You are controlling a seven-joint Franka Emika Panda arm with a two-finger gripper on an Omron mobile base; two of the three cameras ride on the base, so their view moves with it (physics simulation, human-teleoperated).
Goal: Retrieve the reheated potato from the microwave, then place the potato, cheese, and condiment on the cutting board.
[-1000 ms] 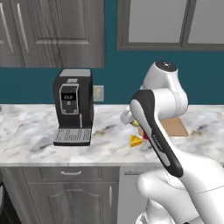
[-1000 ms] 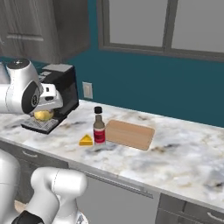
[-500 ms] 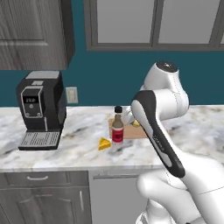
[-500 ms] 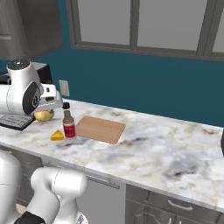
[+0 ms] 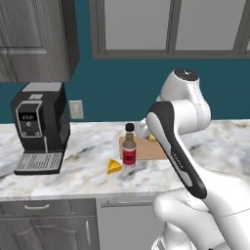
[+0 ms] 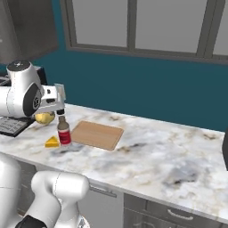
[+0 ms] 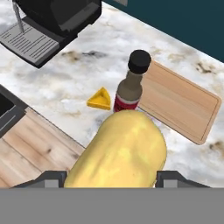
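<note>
The potato (image 7: 118, 151) sits right between the pincer (image 7: 111, 179) tips in the hand view, a big pale-yellow lump with one dark finger on each side of it, so the pincer is clamped on the potato and carries it up in the air above the desk (image 6: 169, 156). From the right base view the potato (image 6: 44, 118) hangs under the white wrist, at the left end of the scene, just left of the condiment (image 6: 63, 131). In the left base view a sliver of yellow potato (image 5: 152, 138) peeks out beside the arm, over the cutting board (image 5: 146, 151).

Down below, the condiment (image 7: 130, 85) stands upright on the desk, black cap up, touching or just off the near-left edge of the cutting board (image 7: 183, 105). The cheese (image 7: 99, 99) lies on the marble just left of the bottle, apart from it. The cutting board (image 6: 98, 135) lies flat to the right of the bottle. In the hand view the potato overlaps the lower part of the bottle.

Far left on the desk stands a black coffee machine (image 5: 41, 127), well apart from the bottle and the cheese (image 5: 114, 167).
</note>
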